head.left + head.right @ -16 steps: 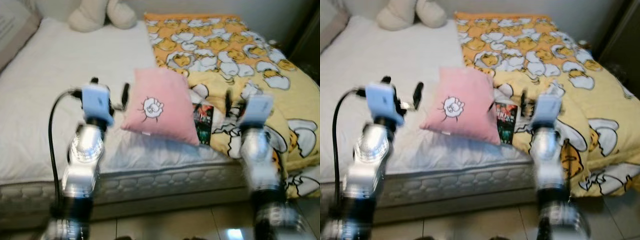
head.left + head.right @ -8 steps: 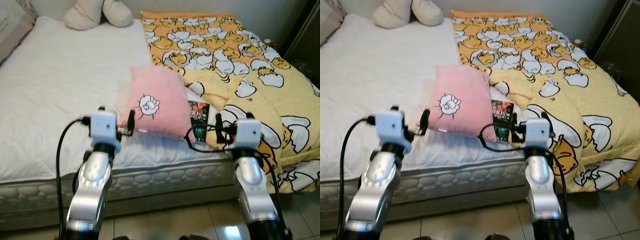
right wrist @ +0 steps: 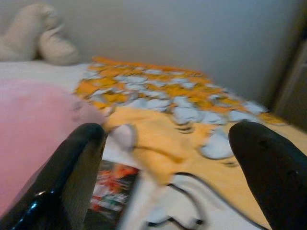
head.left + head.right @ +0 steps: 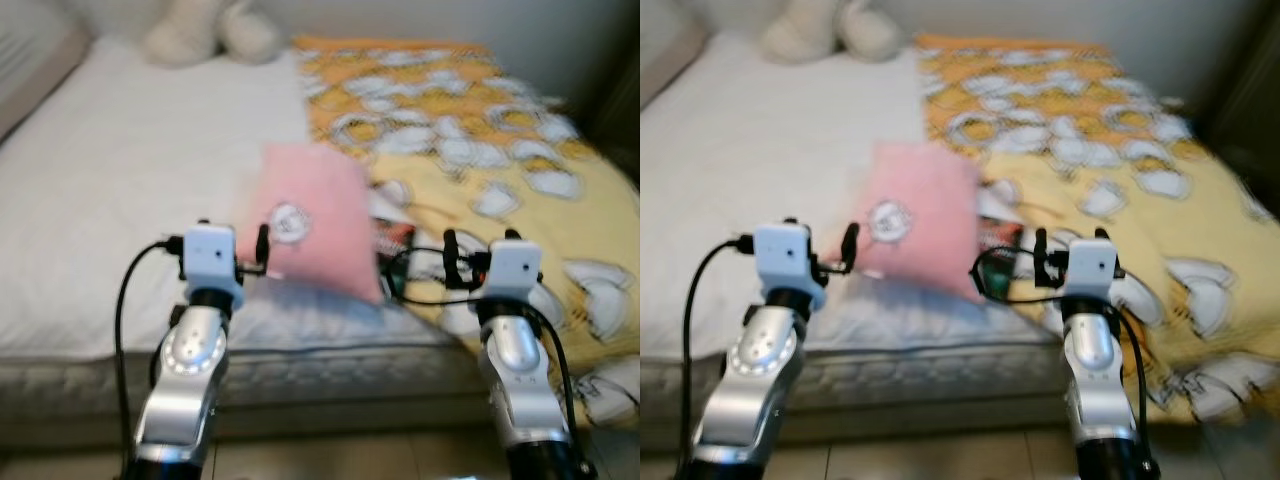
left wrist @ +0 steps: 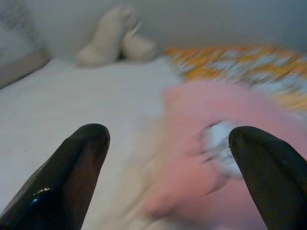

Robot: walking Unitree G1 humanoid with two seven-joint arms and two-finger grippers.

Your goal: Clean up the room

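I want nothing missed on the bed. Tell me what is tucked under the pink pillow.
A dark book or magazine pokes out from under the right edge of the pink pillow, beside the yellow blanket. How far it reaches underneath is covered.

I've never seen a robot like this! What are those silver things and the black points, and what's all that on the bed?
The silver things are the robot's two arms, seen by a camera on its head. The black points are its fingers, seen by little cameras on its wrists. The left gripper and right gripper are both open and hold nothing. In front is a bed with a pink pillow, a yellow blanket, a book beside the pillow, and a soft toy at the far end. The pictures are a bit blurry.
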